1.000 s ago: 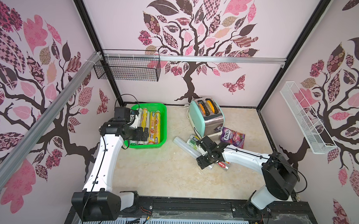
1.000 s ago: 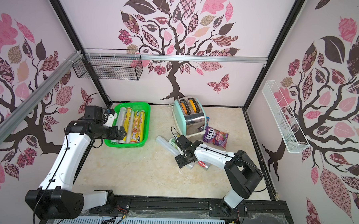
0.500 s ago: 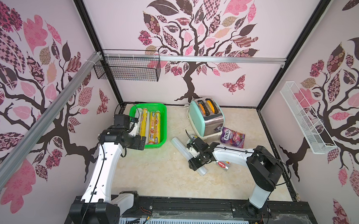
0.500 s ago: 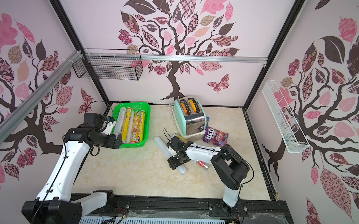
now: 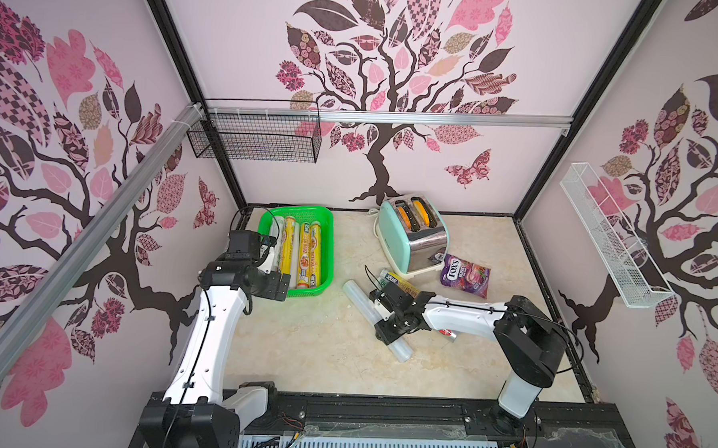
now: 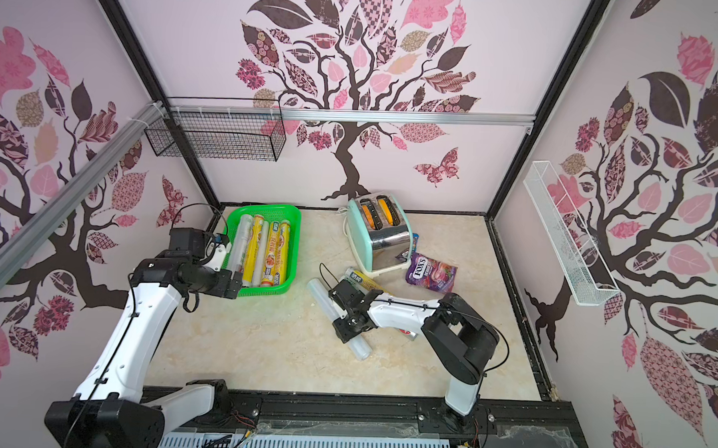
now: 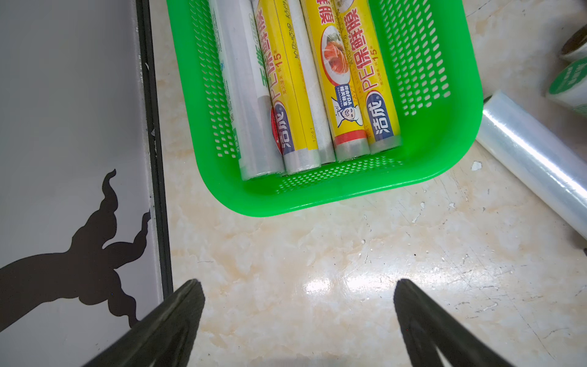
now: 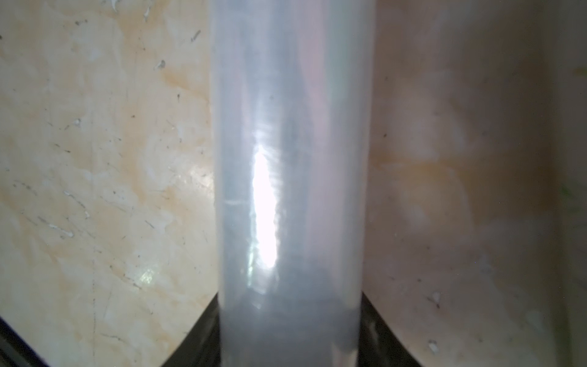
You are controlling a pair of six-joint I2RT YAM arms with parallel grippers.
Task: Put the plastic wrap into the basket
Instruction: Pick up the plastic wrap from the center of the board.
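right gripper [image 5: 386, 324] just closed on clear cylindrical plastic wrap roll [image 5: 358, 295] | left gripper [image 7: 298, 286] wide, empty | next: green mesh plastic basket [image 7: 349, 197]

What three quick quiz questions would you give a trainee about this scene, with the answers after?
1. True or false: the left gripper holds a roll.
2. The right gripper has a finger on each side of what? A: clear roll. B: candy bag. C: toaster.
3. Short answer: what colour is the basket that holds several rolls?
Key: 1 false, it is open and empty. 2 A. 3 green.
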